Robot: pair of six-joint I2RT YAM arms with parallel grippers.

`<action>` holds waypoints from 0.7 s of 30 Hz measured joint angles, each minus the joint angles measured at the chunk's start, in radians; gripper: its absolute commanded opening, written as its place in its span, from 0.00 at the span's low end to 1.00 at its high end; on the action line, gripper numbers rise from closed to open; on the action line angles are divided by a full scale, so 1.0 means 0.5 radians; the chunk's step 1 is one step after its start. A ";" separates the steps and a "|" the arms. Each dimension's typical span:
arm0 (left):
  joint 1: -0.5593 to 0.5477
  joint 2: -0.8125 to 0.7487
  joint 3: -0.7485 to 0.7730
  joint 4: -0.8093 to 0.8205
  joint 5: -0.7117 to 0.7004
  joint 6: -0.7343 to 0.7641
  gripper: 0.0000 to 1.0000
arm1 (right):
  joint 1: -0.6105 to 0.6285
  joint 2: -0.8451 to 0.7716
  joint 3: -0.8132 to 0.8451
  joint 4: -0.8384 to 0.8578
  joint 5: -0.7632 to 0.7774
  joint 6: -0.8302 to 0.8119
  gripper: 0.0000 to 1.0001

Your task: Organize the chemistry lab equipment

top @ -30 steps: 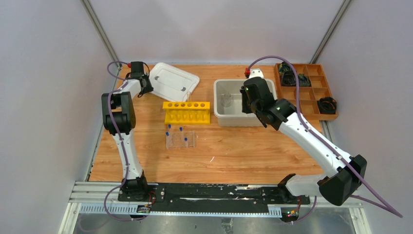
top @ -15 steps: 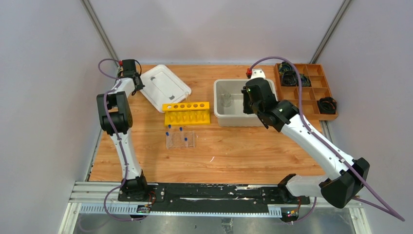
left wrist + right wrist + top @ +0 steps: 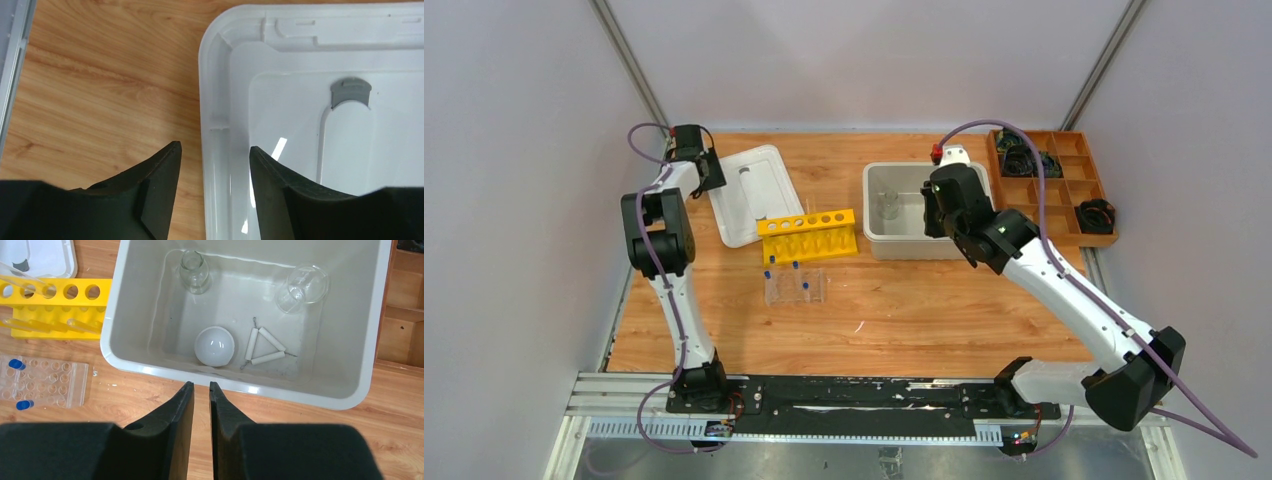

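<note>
Sitting in grey bin [image 3: 142, 305], glass vessels [image 3: 194, 272], white dish [image 3: 214, 346], white triangle [image 3: 264, 346]

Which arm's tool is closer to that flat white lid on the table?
Left. The left tool sits at the edge of the white lid, that rim between its open jaws. The right tool hovers above the near rim of the grey bin, well away from it.
</note>
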 measured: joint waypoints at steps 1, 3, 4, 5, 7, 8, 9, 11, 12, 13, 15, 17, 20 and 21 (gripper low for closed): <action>0.000 -0.013 -0.021 -0.005 0.009 0.003 0.58 | 0.000 -0.002 -0.008 0.000 0.000 0.000 0.22; 0.000 -0.055 -0.092 -0.008 0.020 0.014 0.54 | 0.000 -0.011 -0.024 0.001 0.001 0.001 0.22; 0.000 -0.085 -0.141 -0.011 0.022 0.019 0.52 | 0.000 -0.021 -0.036 -0.001 0.001 0.001 0.22; 0.001 -0.109 -0.172 -0.017 0.029 0.019 0.49 | 0.000 -0.027 -0.043 -0.001 0.001 0.001 0.22; 0.004 -0.175 -0.262 -0.020 0.046 0.024 0.44 | 0.000 -0.045 -0.056 -0.001 0.002 0.001 0.22; 0.006 -0.203 -0.300 -0.023 0.053 0.025 0.42 | 0.000 -0.054 -0.062 -0.001 0.002 0.001 0.22; 0.009 -0.230 -0.340 -0.023 0.063 0.027 0.40 | 0.000 -0.062 -0.066 -0.002 0.002 0.001 0.22; 0.021 -0.285 -0.415 -0.025 0.082 0.036 0.39 | 0.000 -0.073 -0.066 0.000 0.002 0.001 0.22; 0.027 -0.306 -0.442 -0.030 0.090 0.036 0.38 | 0.000 -0.079 -0.067 -0.001 0.002 0.001 0.22; 0.035 -0.321 -0.459 -0.037 0.101 0.036 0.37 | 0.000 -0.084 -0.068 -0.001 0.002 0.001 0.22; 0.047 -0.335 -0.475 -0.046 0.108 0.040 0.35 | 0.000 -0.093 -0.072 -0.001 0.002 0.001 0.22; 0.050 -0.337 -0.485 -0.052 0.120 0.044 0.32 | 0.001 -0.097 -0.077 0.000 0.003 0.000 0.21; 0.051 -0.337 -0.493 -0.066 0.153 0.053 0.28 | 0.001 -0.103 -0.091 -0.001 0.002 0.001 0.21; 0.051 -0.336 -0.492 -0.074 0.160 0.053 0.26 | 0.001 -0.107 -0.095 -0.002 0.002 0.001 0.21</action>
